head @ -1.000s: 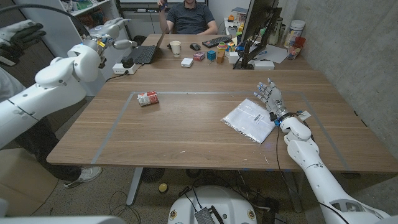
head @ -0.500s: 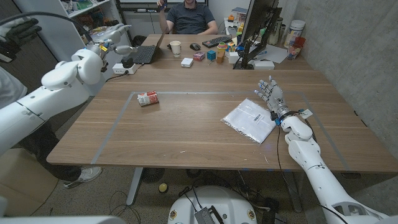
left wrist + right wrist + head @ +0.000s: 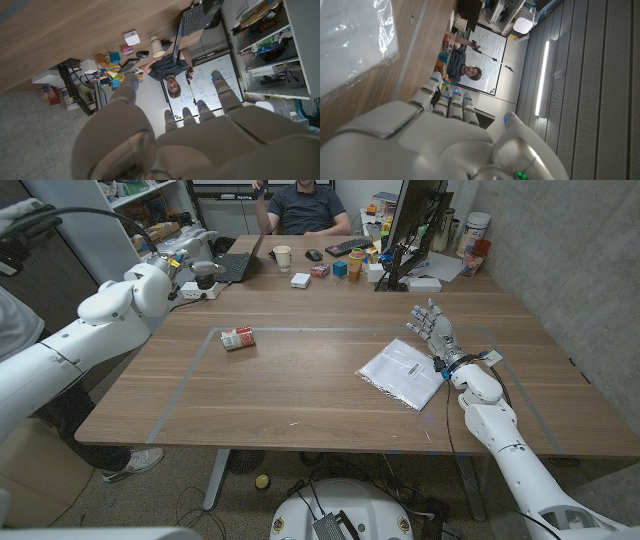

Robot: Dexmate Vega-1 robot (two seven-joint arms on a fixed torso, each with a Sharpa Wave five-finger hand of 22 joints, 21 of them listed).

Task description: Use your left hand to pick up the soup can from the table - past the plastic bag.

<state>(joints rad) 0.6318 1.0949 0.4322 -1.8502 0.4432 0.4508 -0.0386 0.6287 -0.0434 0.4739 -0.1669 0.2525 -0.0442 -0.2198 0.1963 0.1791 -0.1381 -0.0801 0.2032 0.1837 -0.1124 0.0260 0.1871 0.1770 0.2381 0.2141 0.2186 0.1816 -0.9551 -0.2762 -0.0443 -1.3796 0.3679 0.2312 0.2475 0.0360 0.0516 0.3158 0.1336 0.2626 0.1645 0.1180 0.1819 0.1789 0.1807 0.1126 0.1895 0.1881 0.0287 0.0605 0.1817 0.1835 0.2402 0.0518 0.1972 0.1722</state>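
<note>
The soup can (image 3: 238,338) lies on its side on the table (image 3: 300,395), at about 10 o'clock from the table's middle. The plastic bag (image 3: 402,372) lies flat at 3 o'clock. The left hand (image 3: 190,252) hangs raised over the far left corner, fingers apart, holding nothing. The right hand (image 3: 432,332) stands just beside the bag, fingers spread, holding nothing.

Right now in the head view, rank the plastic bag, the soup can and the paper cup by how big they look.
1. plastic bag, clearly largest.
2. soup can.
3. paper cup, close to the can in apparent size; it stands farther from the camera, so this order is unsure.
</note>
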